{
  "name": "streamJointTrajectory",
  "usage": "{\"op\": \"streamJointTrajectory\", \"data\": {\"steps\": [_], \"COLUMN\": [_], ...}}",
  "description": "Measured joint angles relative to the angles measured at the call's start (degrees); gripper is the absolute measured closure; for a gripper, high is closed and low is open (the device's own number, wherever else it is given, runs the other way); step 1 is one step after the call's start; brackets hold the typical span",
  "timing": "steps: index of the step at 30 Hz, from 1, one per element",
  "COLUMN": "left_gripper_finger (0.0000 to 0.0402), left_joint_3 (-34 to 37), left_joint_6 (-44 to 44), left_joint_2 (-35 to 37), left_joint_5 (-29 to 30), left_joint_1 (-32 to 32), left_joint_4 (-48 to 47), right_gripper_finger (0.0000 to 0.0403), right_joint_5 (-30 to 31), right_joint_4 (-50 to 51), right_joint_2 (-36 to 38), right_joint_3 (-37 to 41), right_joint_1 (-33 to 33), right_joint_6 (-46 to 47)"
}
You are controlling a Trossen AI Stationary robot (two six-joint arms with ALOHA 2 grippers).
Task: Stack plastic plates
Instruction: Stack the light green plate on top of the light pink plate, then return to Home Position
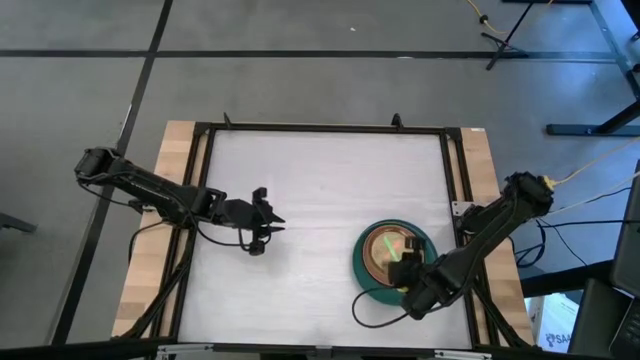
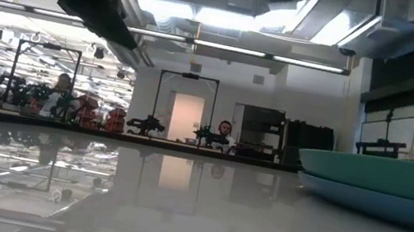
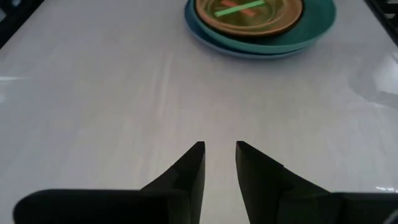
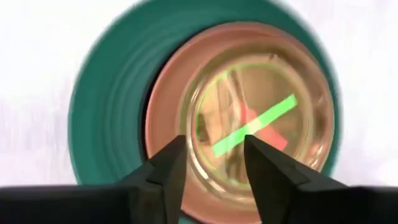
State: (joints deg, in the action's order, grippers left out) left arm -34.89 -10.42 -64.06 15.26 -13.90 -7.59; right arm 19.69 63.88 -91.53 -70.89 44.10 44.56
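your right tool point(image 4: 211, 158) hovers, fingers parted and holding nothing, over the stacked round plastic plates point(image 1: 372, 281); stacking looks finished, so lift clear. left tool point(image 1: 268, 223) waits, slightly parted.

A white table point(image 1: 300, 190) carries one stack of plates point(image 1: 373, 285) at its near right; a blue-grey plate point(image 2: 392, 208) lies at the bottom.

No legible text, label, brand, number or sign found in any view except partial lettering on a white box beyond the table in the high view: none on the plastic plates point(image 1: 393, 262), none on the table point(image 1: 320, 190), none on either arm; fixtures in the room beyond the table in the low view are too small and dim to yield any readable lettering
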Motion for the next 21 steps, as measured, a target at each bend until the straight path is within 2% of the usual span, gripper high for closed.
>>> {"op": "streamJointTrajectory", "data": {"steps": [5, 11, 16, 21], "left_gripper_finger": [0.0318, 0.0318, 0.0321, 0.0334], "left_joint_3": [0.05, 0.08, 1.87, 8.56], "left_joint_6": [2.82, 7.77, 11.32, 12.22], "left_joint_2": [-2.04, -5.02, -1.85, 5.40], "left_joint_5": [-0.16, -0.34, -3.90, -4.39], "left_joint_1": [-1.44, -2.48, -0.33, 1.92], "left_joint_4": [4.92, 9.17, 10.61, 17.21], "right_gripper_finger": [0.0234, 0.0233, 0.0233, 0.0233], "right_joint_5": [7.30, 10.20, 7.21, 5.78], "right_joint_4": [-1.12, -3.23, -15.28, -32.12], "right_joint_2": [1.76, 3.74, 11.71, 25.26], "right_joint_3": [-0.27, 0.67, 9.06, 22.44], "right_joint_1": [0.11, -2.25, -7.40, -12.78], "right_joint_6": [-6.50, -14.94, -22.99, -31.20]}}
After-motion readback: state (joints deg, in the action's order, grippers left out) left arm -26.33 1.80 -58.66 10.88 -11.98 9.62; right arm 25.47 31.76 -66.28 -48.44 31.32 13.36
